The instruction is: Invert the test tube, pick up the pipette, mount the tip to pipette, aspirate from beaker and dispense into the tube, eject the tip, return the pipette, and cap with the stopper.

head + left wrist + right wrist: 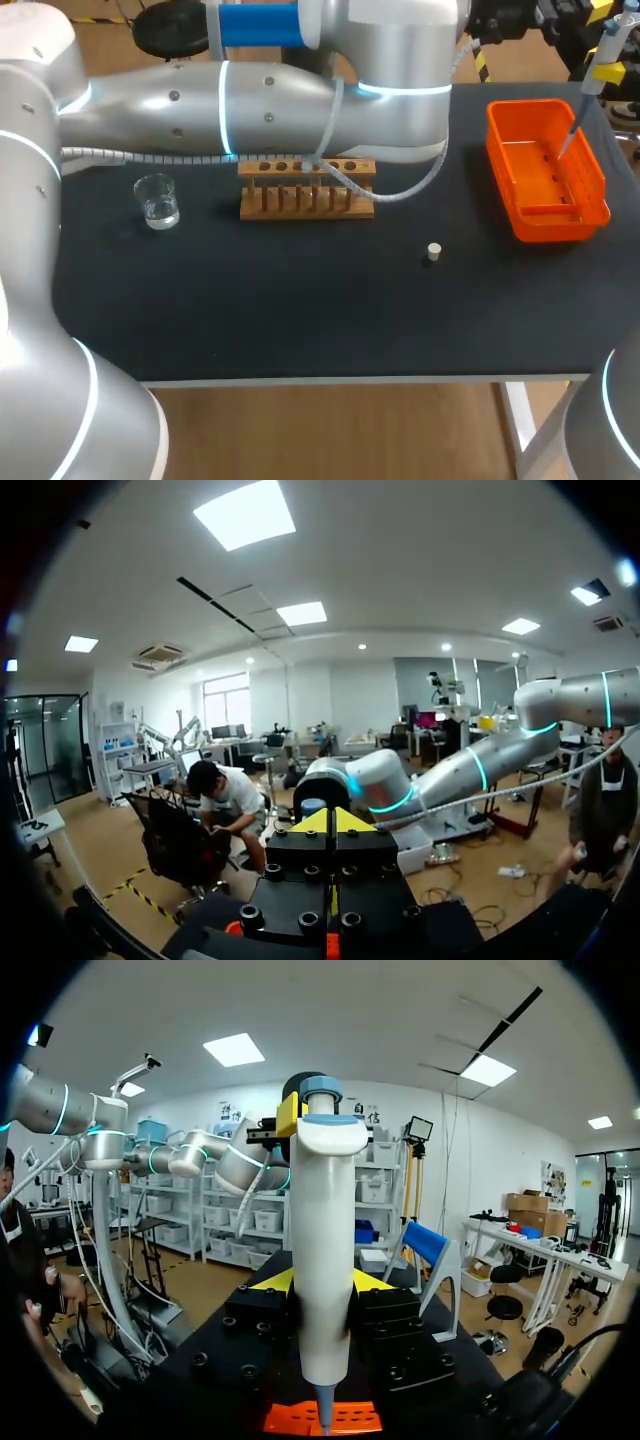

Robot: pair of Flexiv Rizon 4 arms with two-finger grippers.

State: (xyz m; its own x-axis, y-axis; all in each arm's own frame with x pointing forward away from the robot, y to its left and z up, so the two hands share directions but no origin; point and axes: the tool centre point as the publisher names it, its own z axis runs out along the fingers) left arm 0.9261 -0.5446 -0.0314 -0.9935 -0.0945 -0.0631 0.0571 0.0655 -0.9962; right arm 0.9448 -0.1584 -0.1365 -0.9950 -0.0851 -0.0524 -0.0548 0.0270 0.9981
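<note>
Right claw (322, 1282): clamped on pipette (323, 1210), over orange bin (592, 208) at 2 o'clock.
Left claw (330, 821): tips together.
Likely remaining: aspirating, dispensing, tip ejection, pipette return, capping with stopper (433, 252).

Test tube rack (305, 200): wood. Beaker (158, 203): clear glass. Tray (560, 228): glossy orange plastic. Tabletop (300, 300): matt black. Pipette (325, 1260): smooth white plastic.
</note>
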